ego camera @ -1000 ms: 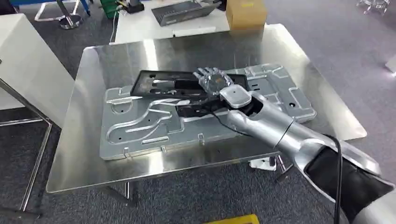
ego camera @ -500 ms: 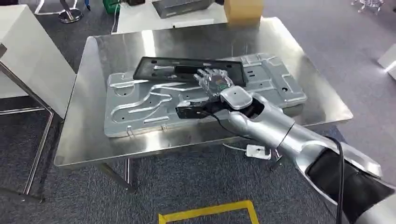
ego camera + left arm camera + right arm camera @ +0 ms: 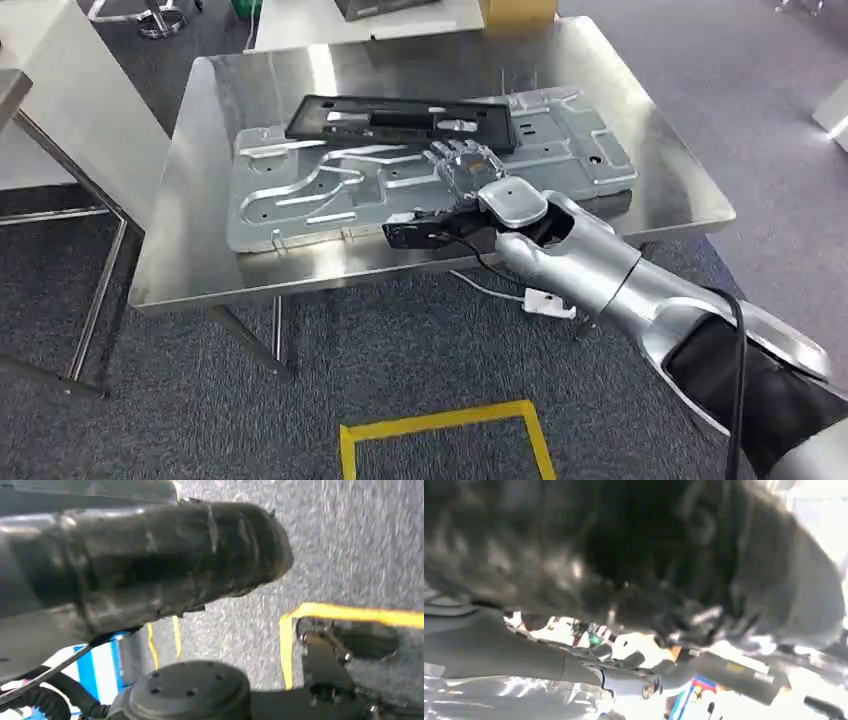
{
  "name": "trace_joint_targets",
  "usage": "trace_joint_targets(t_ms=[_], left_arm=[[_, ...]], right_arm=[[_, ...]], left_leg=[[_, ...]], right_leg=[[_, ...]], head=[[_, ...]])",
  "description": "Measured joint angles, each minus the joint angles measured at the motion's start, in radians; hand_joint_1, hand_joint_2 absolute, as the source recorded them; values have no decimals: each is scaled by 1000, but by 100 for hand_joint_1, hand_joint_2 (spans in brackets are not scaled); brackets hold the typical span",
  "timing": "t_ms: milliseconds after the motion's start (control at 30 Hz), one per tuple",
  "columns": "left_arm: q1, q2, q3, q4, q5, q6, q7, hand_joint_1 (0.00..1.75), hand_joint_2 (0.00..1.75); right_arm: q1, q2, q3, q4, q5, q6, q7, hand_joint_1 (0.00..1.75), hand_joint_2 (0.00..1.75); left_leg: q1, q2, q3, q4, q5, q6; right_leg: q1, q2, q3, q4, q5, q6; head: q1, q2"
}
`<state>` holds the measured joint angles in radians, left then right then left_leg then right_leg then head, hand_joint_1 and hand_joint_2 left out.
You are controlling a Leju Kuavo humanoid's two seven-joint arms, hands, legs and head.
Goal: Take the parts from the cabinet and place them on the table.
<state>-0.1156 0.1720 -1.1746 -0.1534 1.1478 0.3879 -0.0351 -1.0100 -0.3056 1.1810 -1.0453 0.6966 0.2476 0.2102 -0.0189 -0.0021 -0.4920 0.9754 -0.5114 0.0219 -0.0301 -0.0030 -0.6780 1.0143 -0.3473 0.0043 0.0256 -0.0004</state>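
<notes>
A large grey stamped metal plate [image 3: 330, 195] lies flat on the steel table [image 3: 190, 275]. A black rectangular frame part [image 3: 400, 118] rests on the plate's far side. My right hand [image 3: 462, 170] is over the plate's near right part, just short of the black frame, with its fingers spread and nothing in them. In the right wrist view the right hand [image 3: 649, 555] is a dark blur in front of a cluttered room. The left wrist view shows my left hand [image 3: 150, 555] as a blurred dark shape above grey carpet, and how its fingers lie cannot be made out.
A white cabinet [image 3: 70, 110] on metal legs stands left of the table. Behind the table are a white table [image 3: 300, 20] and a cardboard box [image 3: 518, 10]. Yellow tape [image 3: 440, 425] marks the carpet near me. A small white item [image 3: 548, 303] lies under the table's front edge.
The whole picture has shifted, so the camera has moved; the table now sits higher and farther off. My right hand has drawn back from the black frame toward the plate's near edge.
</notes>
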Motion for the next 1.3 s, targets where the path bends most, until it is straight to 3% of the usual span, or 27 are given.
trace_joint_targets(t_ms=[67,100,133,167,233,300,367,400,433,467,533,567,600,633,700,767,833,900,933,967,1067,1100,1133,1167,1233,1267,1300], left_arm=[[0,0,1,0,2,2,2,0,0],[0,0,1,0,3,4,3,0,0],[0,-1,1,0,3,4,3,0,0],[0,-3,1,0,5,5,5,0,0],[0,-6,1,0,5,3,5,0,0],[1,-9,1,0,6,-1,3,0,0],[3,-11,1,0,7,-5,-1,0,0],[2,-11,1,0,7,-7,-2,0,0],[2,-4,1,1,7,-7,-3,0,0],[2,-4,1,1,8,-8,-3,0,0],[5,-6,1,1,11,-8,-3,0,0],[9,-5,3,1,14,-10,-3,0,0],[9,-6,6,1,15,-10,-3,0,0],[9,-7,7,1,15,-11,-3,0,0],[10,-7,7,1,15,-11,-3,0,0],[8,-7,7,1,15,-11,-4,0,0],[8,-8,8,1,15,-13,-4,0,0],[6,-7,8,1,15,-14,-4,0,0],[5,2,8,3,15,-13,-7,0,0],[3,-1,10,2,15,-13,-9,0,0],[-1,1,18,2,15,-13,-10,0,0],[-1,1,18,2,15,-14,-10,0,0],[-3,0,18,2,15,-14,-10,0,0],[-4,0,18,2,15,-16,-11,0,0],[-3,-4,18,2,14,-19,-11,0,0],[-3,-5,18,2,13,-19,-11,0,0],[-3,-6,18,2,13,-19,-11,0,0]], right_arm=[[-3,-2,0,-9,0,14,6,0,0],[-7,-11,0,-11,0,18,8,0,0],[-15,-14,1,-14,0,24,12,0,0],[-23,-14,1,-19,0,29,16,0,0],[-26,-20,1,-25,-1,31,19,0,0],[-26,-25,3,-29,-2,32,20,0,0],[-29,-29,3,-37,-4,32,21,0,0],[-31,-30,3,-41,-5,31,24,0,0],[-36,-30,4,-43,-5,32,28,0,0],[-35,-33,3,-52,-8,33,34,0,0],[-33,-40,5,-57,-10,44,42,0,0],[-33,-41,7,-61,-11,49,44,0,0],[-36,-46,8,-65,-11,52,46,0,0],[-35,-48,8,-71,-11,53,51,0,0],[-36,-53,8,-81,-11,57,55,0,0],[-34,-58,8,-87,-11,61,56,0,0],[-34,-63,8,-93,-11,64,56,0,0],[-38,-68,8,-103,-11,64,56,0,0],[-40,-69,8,-108,-12,64,59,0,0],[-43,-75,8,-111,-12,64,61,0,0],[-43,-80,8,-118,-14,67,62,0,0],[-42,-87,8,-119,-14,67,62,0,0],[-44,-91,8,-120,-14,67,62,0,0],[-46,-94,8,-122,-14,67,62,0,0],[-46,-101,9,-124,-16,67,64,0,0],[-46,-106,9,-124,-17,67,66,0,0],[-46,-108,10,-125,-18,67,69,0,0]], left_leg=[[-1,2,-4,-36,32,17],[12,13,3,-47,52,17],[12,13,-9,-53,64,30],[12,15,-25,-47,73,32],[12,17,-56,-33,87,31],[17,16,-89,-17,100,26],[27,16,-119,4,108,13],[27,16,-133,20,108,8],[20,14,-151,31,110,0],[19,12,-159,40,117,-5],[19,8,-169,43,130,-16],[19,7,-179,42,134,-20],[23,8,-194,55,113,-24],[23,10,-206,94,63,-30],[26,10,-246,255,-51,-38],[25,9,-263,368,-91,-33],[17,8,-202,314,-46,-9],[-5,5,-81,147,4,35],[-21,6,-28,64,-19,63],[-21,12,-6,18,-22,62],[-30,8,-20,-5,25,69],[-18,12,-10,-39,53,68],[-17,19,-18,-51,73,61],[-13,20,-33,-54,89,63],[-10,20,-66,-47,111,57],[-7,20,-87,-39,122,54],[-2,20,-109,-30,131,49]], right_leg=[[5,3,1,-27,25,13],[4,2,-6,-19,-2,14],[9,4,-21,24,-65,15],[7,3,-39,98,-129,16],[6,3,-70,252,-202,23],[1,3,-52,285,-170,32],[-6,2,42,167,-102,43],[-13,2,95,79,-109,54],[0,5,124,35,-139,57],[-4,9,120,30,-144,38],[-2,9,100,45,-139,30],[-7,6,89,46,-131,18],[-8,4,77,46,-123,6],[-8,5,66,47,-116,-3],[-3,6,50,47,-99,-9],[6,6,33,47,-83,-12],[21,6,17,47,-69,-17],[32,8,5,42,-51,-21],[32,7,3,38,-43,-21],[30,5,3,31,-31,-20],[21,4,4,-3,11,-5],[26,6,0,-8,7,-4],[25,8,-9,6,-39,2],[23,7,-22,59,-112,6],[15,6,-45,206,-217,21],[10,6,-51,270,-227,30],[6,6,-45,297,-205,38]], head=[[0,0],[1,0],[6,0],[5,0],[6,0],[6,0],[6,0],[8,0],[13,0],[10,0],[9,0],[9,0],[9,0],[4,0],[3,0],[2,0],[2,0],[3,0],[9,0],[6,0],[5,0],[4,0],[7,0],[8,0],[8,0],[9,0],[8,0]])
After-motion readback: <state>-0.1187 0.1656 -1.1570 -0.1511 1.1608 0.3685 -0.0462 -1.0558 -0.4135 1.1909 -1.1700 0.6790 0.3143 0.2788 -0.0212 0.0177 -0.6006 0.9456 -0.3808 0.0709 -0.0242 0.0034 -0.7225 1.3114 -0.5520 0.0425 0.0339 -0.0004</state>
